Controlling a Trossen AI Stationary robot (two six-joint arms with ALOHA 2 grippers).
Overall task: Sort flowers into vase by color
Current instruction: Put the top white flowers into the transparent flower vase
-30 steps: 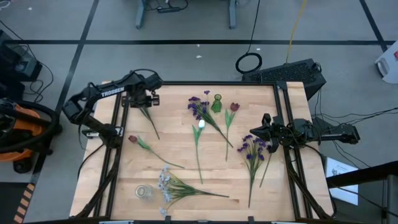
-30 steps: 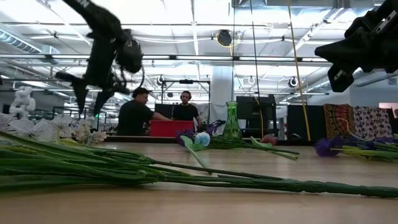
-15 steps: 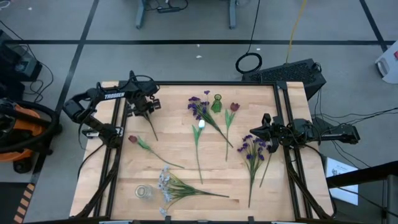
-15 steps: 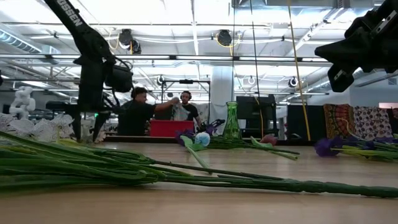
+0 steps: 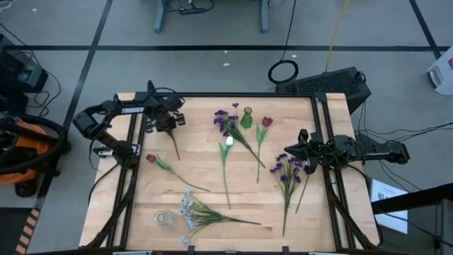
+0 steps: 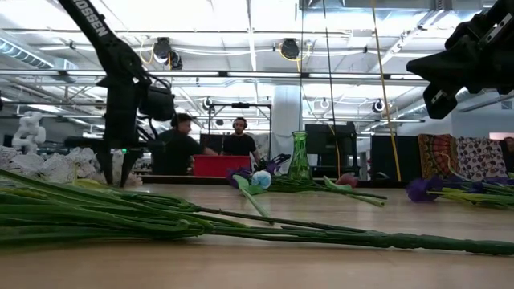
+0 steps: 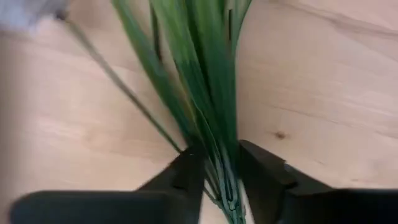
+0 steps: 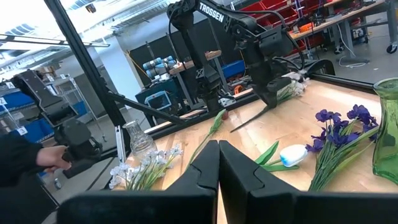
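Observation:
My left gripper (image 5: 167, 122) stands at the table's far left, pointing down, shut on the leafy green stem (image 7: 214, 93) of a white blossom spray (image 8: 292, 87). That stem (image 5: 174, 145) lies on the wood. My right gripper (image 5: 289, 151) is shut and hovers at the right edge beside a purple spray (image 5: 287, 168). More purple sprays (image 5: 226, 122) and a dark red bud (image 5: 267, 122) lie by the green vase (image 5: 246, 117). A red bud (image 5: 151, 159) lies at the left, and a pale spray (image 5: 187, 209) lies beside the clear vase (image 5: 163, 218). My left gripper pinches the bundle of stem and long leaves (image 7: 225, 177) between its two fingers (image 7: 188, 171), coming from above and pointing down, with the fingers across the stem. The stem lies on the table, and its leaves fan out ahead of the fingers.
A white bud on a green stem (image 5: 227, 142) lies mid-table. Bare wood is open at the near right (image 5: 318, 219) and between the flowers at the left centre. Metal frame rails (image 5: 131, 177) run along both sides. People stand at a far bench (image 6: 181, 144) beyond the table.
My left gripper came down from above the far left corner onto the white flower's stem, shifting slightly toward the near edge and turning from tilted to upright. The flowers and my right arm stayed put.

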